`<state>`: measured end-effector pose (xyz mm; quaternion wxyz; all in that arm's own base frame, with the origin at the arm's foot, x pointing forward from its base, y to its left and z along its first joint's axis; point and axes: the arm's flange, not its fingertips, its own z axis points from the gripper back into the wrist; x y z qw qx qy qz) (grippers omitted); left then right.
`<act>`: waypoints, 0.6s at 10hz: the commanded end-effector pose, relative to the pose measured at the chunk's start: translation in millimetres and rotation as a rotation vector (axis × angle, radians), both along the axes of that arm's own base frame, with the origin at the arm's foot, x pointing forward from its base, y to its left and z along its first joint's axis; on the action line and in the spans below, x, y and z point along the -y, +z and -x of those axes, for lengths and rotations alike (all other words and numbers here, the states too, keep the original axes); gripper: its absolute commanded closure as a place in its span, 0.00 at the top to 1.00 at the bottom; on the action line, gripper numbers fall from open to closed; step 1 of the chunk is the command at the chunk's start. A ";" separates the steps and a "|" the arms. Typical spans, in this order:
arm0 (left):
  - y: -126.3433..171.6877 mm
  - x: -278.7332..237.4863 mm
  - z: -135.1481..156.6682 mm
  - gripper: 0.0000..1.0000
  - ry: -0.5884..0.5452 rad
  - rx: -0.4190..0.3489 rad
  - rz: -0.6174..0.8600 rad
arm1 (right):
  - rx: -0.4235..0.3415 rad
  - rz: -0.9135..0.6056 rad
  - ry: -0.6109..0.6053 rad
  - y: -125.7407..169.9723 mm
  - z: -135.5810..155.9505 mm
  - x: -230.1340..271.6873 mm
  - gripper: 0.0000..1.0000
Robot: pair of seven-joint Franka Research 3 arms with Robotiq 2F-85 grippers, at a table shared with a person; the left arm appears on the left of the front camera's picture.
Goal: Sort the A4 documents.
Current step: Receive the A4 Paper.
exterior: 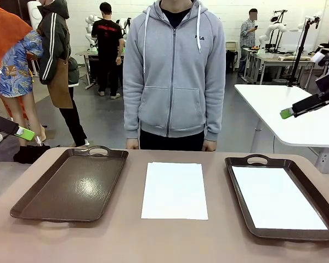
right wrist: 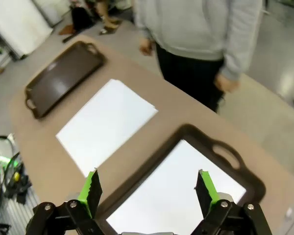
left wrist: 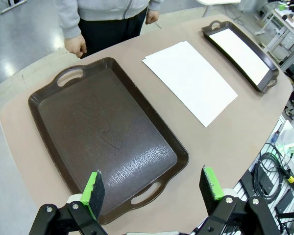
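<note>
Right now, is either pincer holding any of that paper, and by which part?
Nothing is held. The left pincer and the right pincer both hang open; the paper on the table and the sheet in the tray lie untouched.

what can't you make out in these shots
- Sheet count of the middle paper: too thin to tell in any view.
- Sheet count of the tray paper: same, and the right wrist view is blurred.
- Near right corner of the right tray: cut off by the front view's edge.
- The person's hands: mostly behind the table edge, front view.
</note>
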<state>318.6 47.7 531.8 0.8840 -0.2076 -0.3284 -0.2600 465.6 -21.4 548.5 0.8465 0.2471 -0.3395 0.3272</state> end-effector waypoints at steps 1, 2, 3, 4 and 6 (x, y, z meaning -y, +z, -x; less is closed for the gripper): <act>-1.5 -1.0 -1.3 1.00 -0.012 0.009 0.009 | 0.100 -0.062 0.158 -8.1 35.2 9.4 1.00; -1.5 -1.0 -1.3 1.00 -0.012 0.009 0.009 | 0.162 -0.032 0.176 -5.9 53.1 6.1 1.00; -1.5 -1.0 -1.3 1.00 -0.012 0.009 0.009 | 0.175 -0.018 0.196 -8.2 65.8 3.7 1.00; -1.5 -1.0 -1.3 1.00 -0.012 0.009 0.009 | 0.162 -0.016 0.220 -13.1 79.1 2.4 1.00; -1.5 -1.0 -1.3 1.00 -0.012 0.009 0.009 | 0.128 -0.045 0.217 -18.7 93.4 5.6 1.00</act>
